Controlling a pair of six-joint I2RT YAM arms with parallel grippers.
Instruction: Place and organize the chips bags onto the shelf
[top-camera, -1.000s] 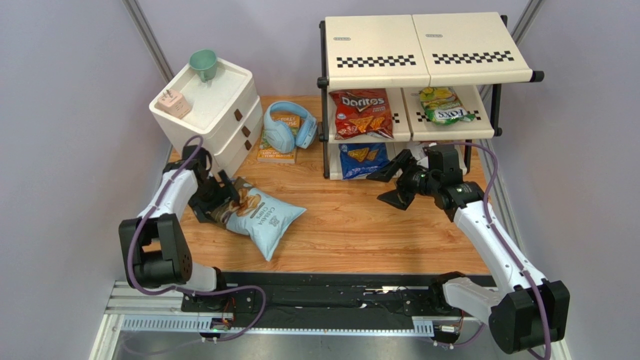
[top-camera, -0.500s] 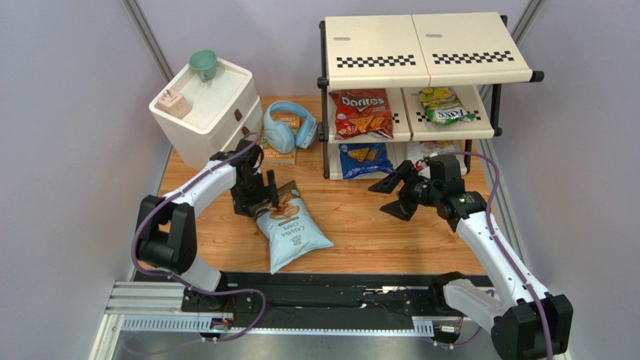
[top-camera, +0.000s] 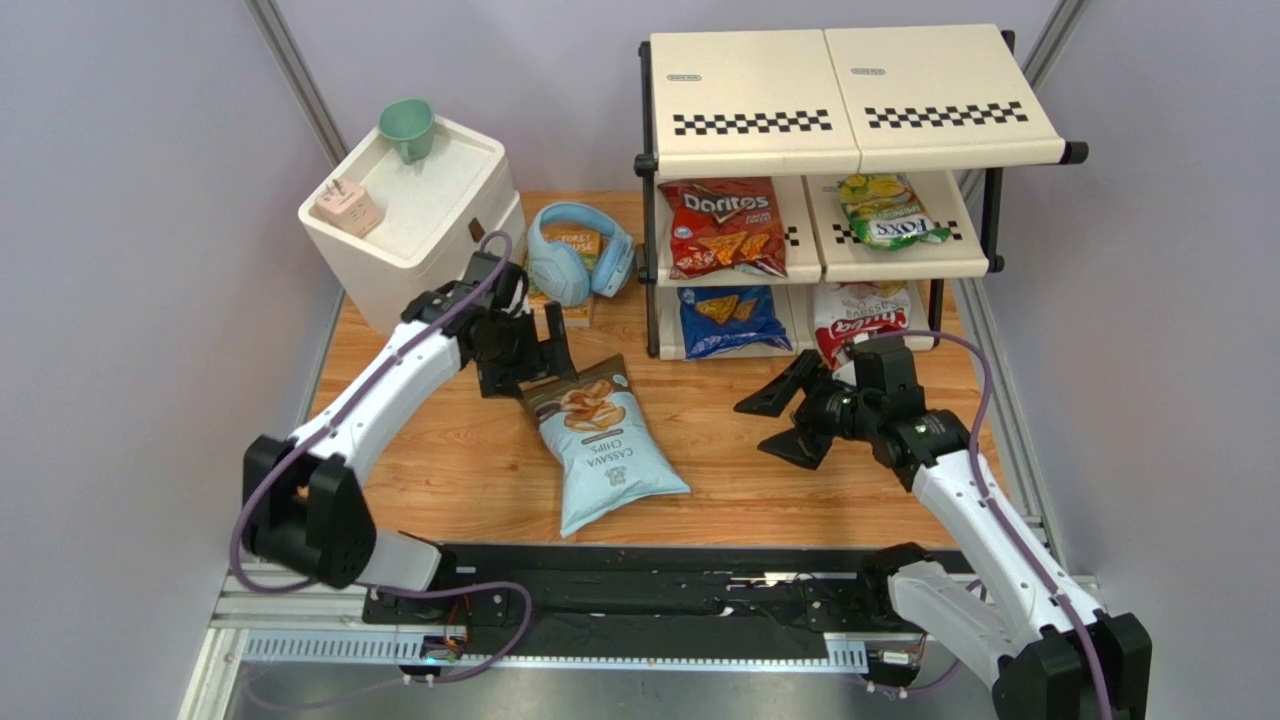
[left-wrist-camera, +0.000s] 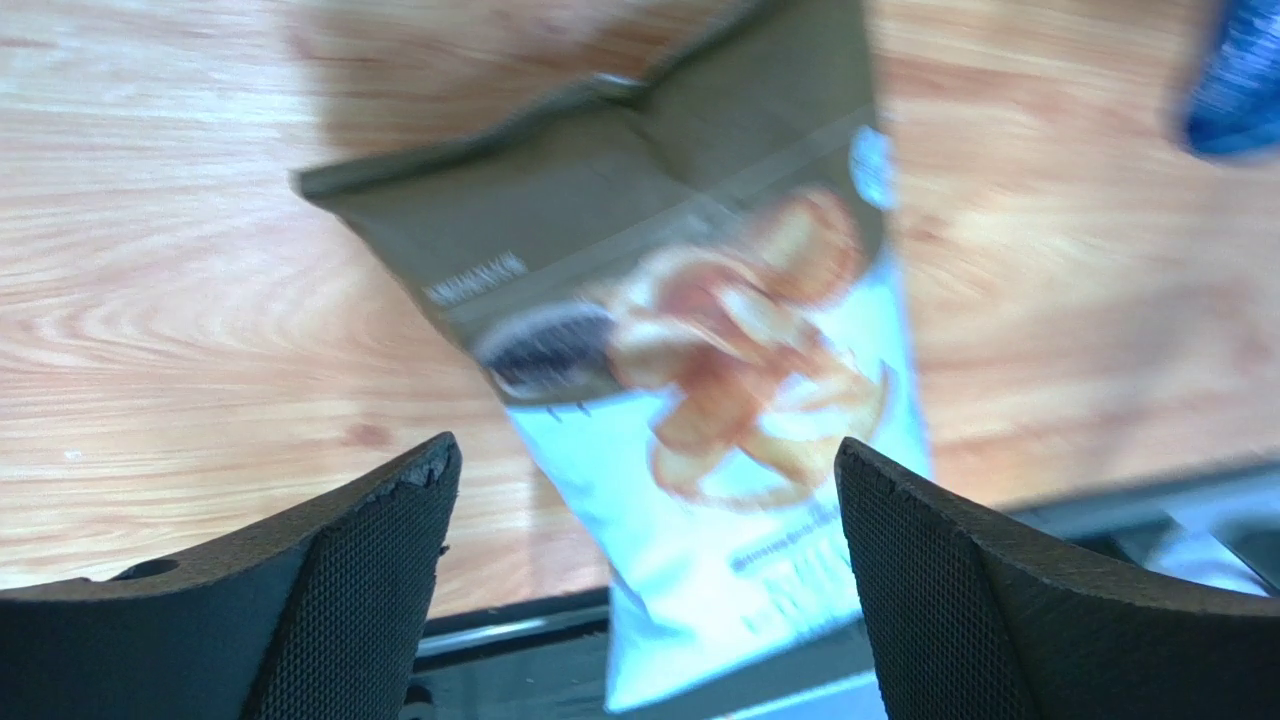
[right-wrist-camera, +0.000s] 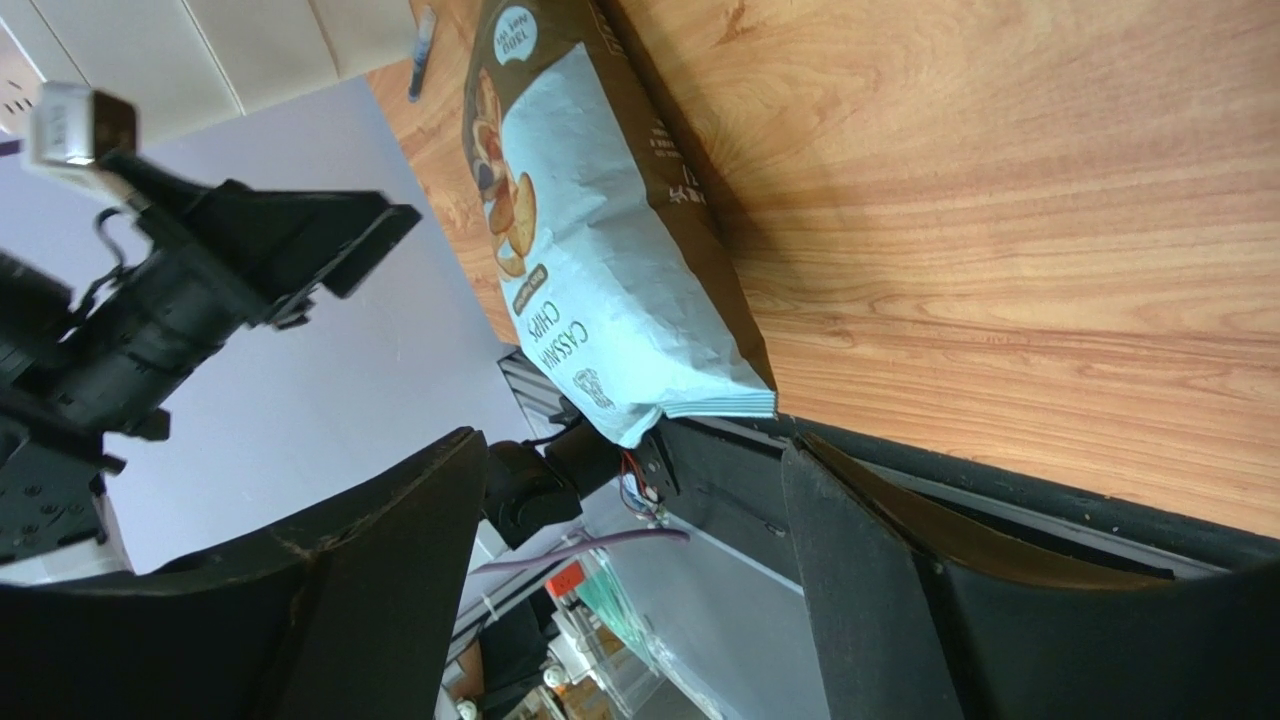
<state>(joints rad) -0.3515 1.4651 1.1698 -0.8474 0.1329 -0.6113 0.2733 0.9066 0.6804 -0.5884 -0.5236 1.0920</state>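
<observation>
Left gripper (top-camera: 529, 354): jaws spread wide, nothing between them. It sits at the end of my left arm, which runs from its base at the near left edge of the table (top-camera: 451, 473) up and inward, bent at the elbow well short of the white cabinet (top-camera: 413, 210), with the wrist angled down towards the wood. In the left wrist view both fingertips (left-wrist-camera: 406, 495) frame the cassava bag (left-wrist-camera: 706, 345) from above; I cannot tell whether they touch it. Cassava bag (top-camera: 609, 450): pale blue with a brown top, lying flat on the table between my two arms, brown end towards the left gripper, far end towards the near edge. Right gripper (top-camera: 772, 423): jaws apart and empty. My right arm is raised from its base at the near right, elbow bent, hand turned leftward over bare wood in front of the shelf (top-camera: 842, 90); its wrist view looks across at the bag (right-wrist-camera: 601, 255). Middle tier: red Doritos bag (top-camera: 724, 225) on the left, green-yellow bag (top-camera: 894, 210) on the right. Bottom tier: blue Doritos bag (top-camera: 727, 318) on the left, white-and-red bag (top-camera: 860, 308) on the right. Top tier: bare boards. Also present: blue headphones (top-camera: 579, 255) on an orange book (top-camera: 553, 311) beside the cabinet, and a green cup (top-camera: 409, 128) on the cabinet top.
</observation>
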